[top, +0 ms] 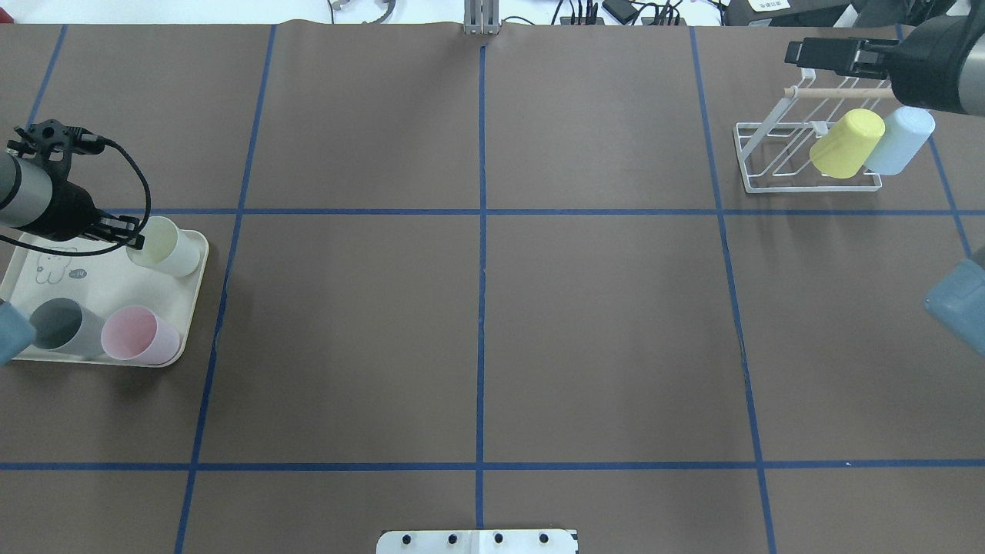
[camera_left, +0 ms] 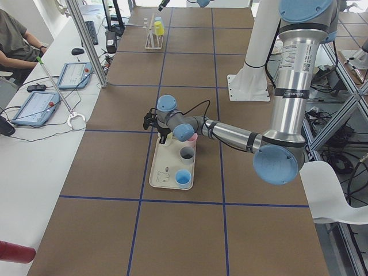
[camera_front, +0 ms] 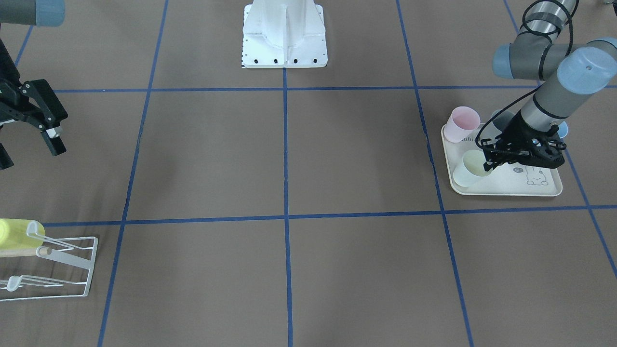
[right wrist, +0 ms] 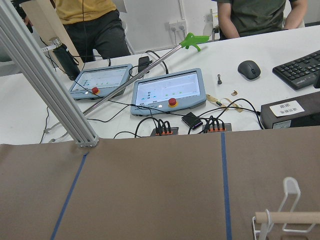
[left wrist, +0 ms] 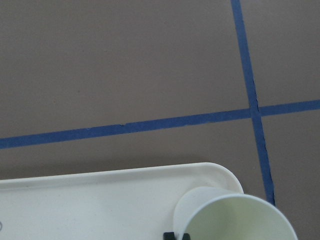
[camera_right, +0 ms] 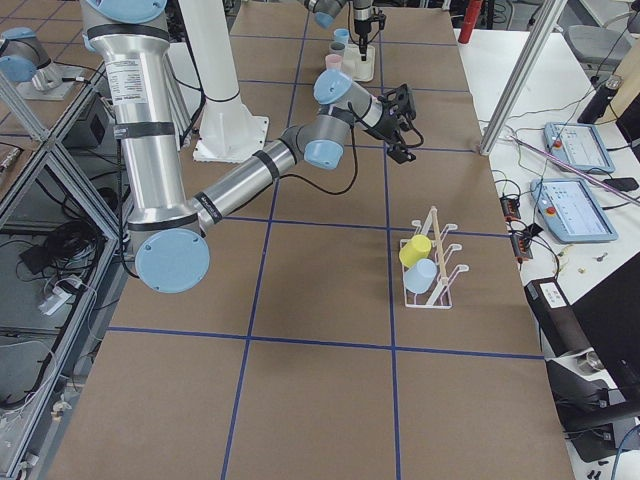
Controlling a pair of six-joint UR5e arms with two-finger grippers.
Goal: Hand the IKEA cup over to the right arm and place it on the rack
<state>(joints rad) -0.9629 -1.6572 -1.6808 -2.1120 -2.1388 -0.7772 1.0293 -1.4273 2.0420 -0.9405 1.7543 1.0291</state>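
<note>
Table (top: pixel 477 308): brown, with a grid of blue tape. Right arm (camera_right: pixel 230 185): stood well apart from the tray (top: pixel 100 281), at the table's opposite end; right gripper (camera_front: pixel 26 153) was spread wide and empty. Left arm (camera_left: pixel 230 132): extended over the tray; left gripper (top: pixel 141 235) sat at the pale cup's (top: pixel 171 248) rim, closed on it. Rack (top: pixel 777 158): stood far from the tray and bore a yellow cup (top: pixel 846 142) and a light-blue cup (top: pixel 900 150). Tray: cream, rabbit print. Pale cup: stood on the tray's corner farthest from the robot, towards the table's middle. Pink cup (top: pixel 138 338), grey cup (top: pixel 61 327), blue cup (camera_left: pixel 183 178): also stood on the tray.
</note>
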